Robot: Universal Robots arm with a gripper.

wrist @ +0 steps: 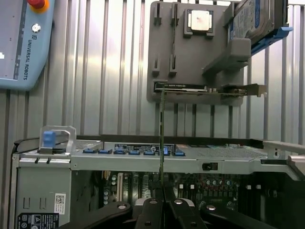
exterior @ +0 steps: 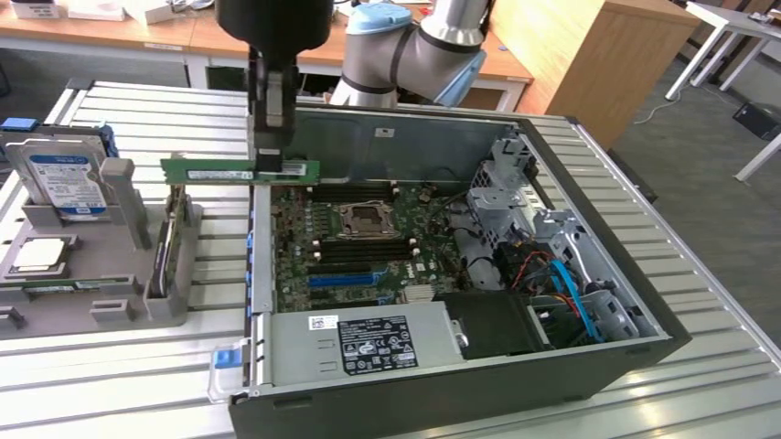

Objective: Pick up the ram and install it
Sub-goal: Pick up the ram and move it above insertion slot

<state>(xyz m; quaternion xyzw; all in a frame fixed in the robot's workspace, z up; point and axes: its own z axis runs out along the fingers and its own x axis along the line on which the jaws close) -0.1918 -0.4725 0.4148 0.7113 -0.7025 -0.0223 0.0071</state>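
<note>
The ram (exterior: pixel 214 170) is a long green stick with a white label, held level in the air. My gripper (exterior: pixel 278 167) is shut on it a little off its middle, reaching down from above. The stick hangs over the open computer case's (exterior: pixel 635 302) wall at the exterior view's left, partly above the motherboard (exterior: pixel 354 247) and partly outside the case. In the wrist view the ram (wrist: pixel 162 143) appears edge-on as a thin line rising from my gripper (wrist: pixel 162 206), with the black fingers (wrist: pixel 148 210) pressed against both of its faces.
A grey holder (exterior: pixel 73 302) at the exterior view's left carries a hard drive (exterior: pixel 68 183), a processor (exterior: pixel 43 256) and an upright card (exterior: pixel 171 247). The power supply (exterior: pixel 366 343) fills the case's near end. A teach pendant (wrist: pixel 24 47) lies on the slatted table.
</note>
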